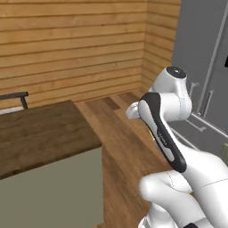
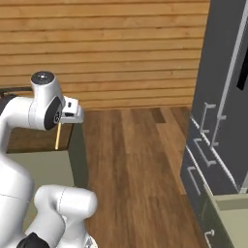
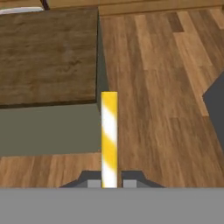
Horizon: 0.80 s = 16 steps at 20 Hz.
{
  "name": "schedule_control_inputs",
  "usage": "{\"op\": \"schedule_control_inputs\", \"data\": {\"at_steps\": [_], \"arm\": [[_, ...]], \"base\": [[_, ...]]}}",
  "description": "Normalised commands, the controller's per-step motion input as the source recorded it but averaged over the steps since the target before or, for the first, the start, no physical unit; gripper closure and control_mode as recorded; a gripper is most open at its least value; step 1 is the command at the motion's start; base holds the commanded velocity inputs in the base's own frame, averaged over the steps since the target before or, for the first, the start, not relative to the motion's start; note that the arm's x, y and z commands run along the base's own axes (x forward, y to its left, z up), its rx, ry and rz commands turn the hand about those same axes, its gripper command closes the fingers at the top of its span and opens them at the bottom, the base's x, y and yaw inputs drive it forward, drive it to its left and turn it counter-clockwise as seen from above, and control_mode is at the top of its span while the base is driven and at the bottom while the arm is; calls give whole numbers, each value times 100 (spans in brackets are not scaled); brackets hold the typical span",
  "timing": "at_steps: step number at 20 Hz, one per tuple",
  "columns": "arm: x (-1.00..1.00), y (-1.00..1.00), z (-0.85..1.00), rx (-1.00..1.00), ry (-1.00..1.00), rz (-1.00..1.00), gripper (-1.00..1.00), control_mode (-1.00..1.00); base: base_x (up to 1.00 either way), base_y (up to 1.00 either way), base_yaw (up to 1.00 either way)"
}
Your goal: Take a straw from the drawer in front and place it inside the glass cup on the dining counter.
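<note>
No text, label, brand or number can be read anywhere around me. A faint line of marking runs along the dark strip of my arm (image 1: 164,136) in the left base view, but it is too small and blurred for me to make out.

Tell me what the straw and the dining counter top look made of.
The straw: likely paper, matte, given its yellow and white spiral stripes, though plastic is possible. The dining counter: dark brown wood, matte, with visible grain; its base is a flat sage green, seemingly painted.
</note>
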Motion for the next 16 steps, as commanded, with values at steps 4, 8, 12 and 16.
{"op": "schedule_control_inputs", "data": {"at_steps": [4, 8, 12, 16], "arm": [[0, 0, 0, 0, 0, 0, 100, 100], [0, 0, 0, 0, 0, 0, 100, 100], [0, 0, 0, 0, 0, 0, 100, 100], [0, 0, 0, 0, 0, 0, 100, 100]], "base": [[100, -5, -16], [93, -55, -9], [92, -60, -1], [100, -16, 0]]}}
